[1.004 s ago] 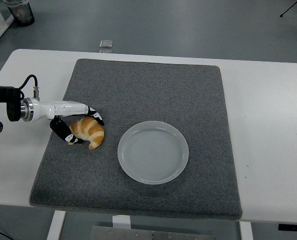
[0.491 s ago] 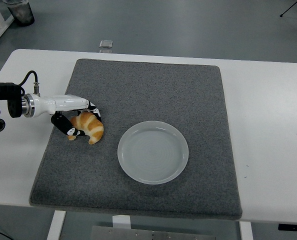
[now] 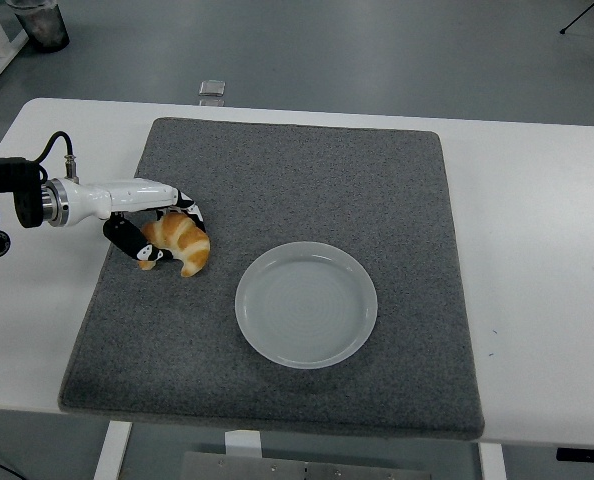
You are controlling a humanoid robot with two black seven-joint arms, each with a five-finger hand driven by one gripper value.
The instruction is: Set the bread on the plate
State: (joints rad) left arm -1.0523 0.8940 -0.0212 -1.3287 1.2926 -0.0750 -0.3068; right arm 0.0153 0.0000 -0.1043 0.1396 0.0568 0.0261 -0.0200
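Because the bread (image 3: pixel 180 243) must go onto the plate (image 3: pixel 306 304) sitting empty beside it, the left hand (image 3: pixel 155 228) has its fingers wrapped round the bread on the gray mat (image 3: pixel 297 180).

**Even overhead light, sharp picture**

The scene is bright and evenly lit, seemingly from above, with no hard shadows. The white table (image 3: pixel 537 250) reads clean without blown-out glare. The plate (image 3: pixel 306 304) shows only a soft sheen on its rim. The grey mat (image 3: pixel 307 180) keeps its fine texture, in focus near and far. Edge distortion is slight; no motion blur shows.
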